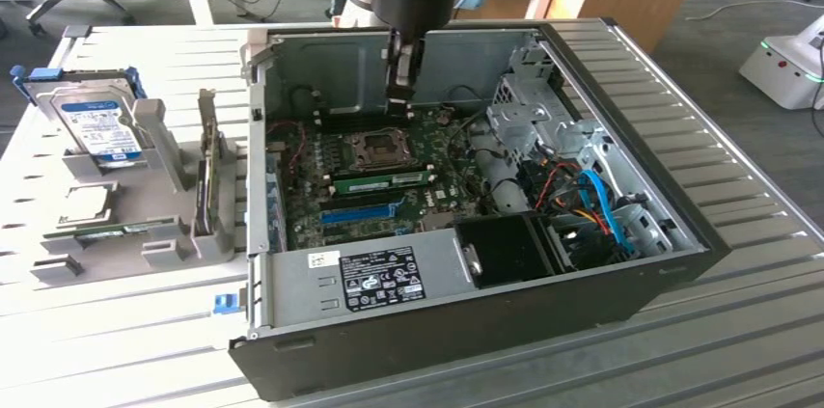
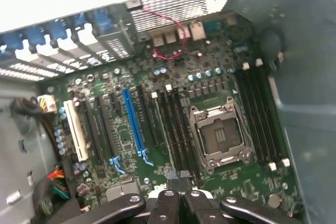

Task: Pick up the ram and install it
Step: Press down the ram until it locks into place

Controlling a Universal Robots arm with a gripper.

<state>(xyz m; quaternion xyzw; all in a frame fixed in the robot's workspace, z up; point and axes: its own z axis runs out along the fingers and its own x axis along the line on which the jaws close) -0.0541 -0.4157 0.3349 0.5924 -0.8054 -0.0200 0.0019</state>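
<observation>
Ram (image 1: 380, 176) appears to be done: in the exterior view a thin green stick stands in a slot on the motherboard, at the centre of the frame, between the processor socket (image 1: 382, 146) above it and the blue slot (image 1: 357, 212) below it. From this angle I cannot tell whether its end latches are shut, so at most a final seating would be left.

The end effector (image 1: 403, 90) hangs over the board in the upper middle of the frame. Its fingers are pressed fully together with nothing between them, and it seems clear of the stick. In the wrist view the closed end effector (image 2: 178, 182) sits at the bottom centre, above the dark slots beside the socket (image 2: 218, 135).

Further out, the open computer case (image 1: 451, 321) rests on the ribbed surface (image 1: 747, 350). At lower left a grey holder (image 1: 142, 138) carries another green strip (image 1: 110, 230), possibly a second stick.
</observation>
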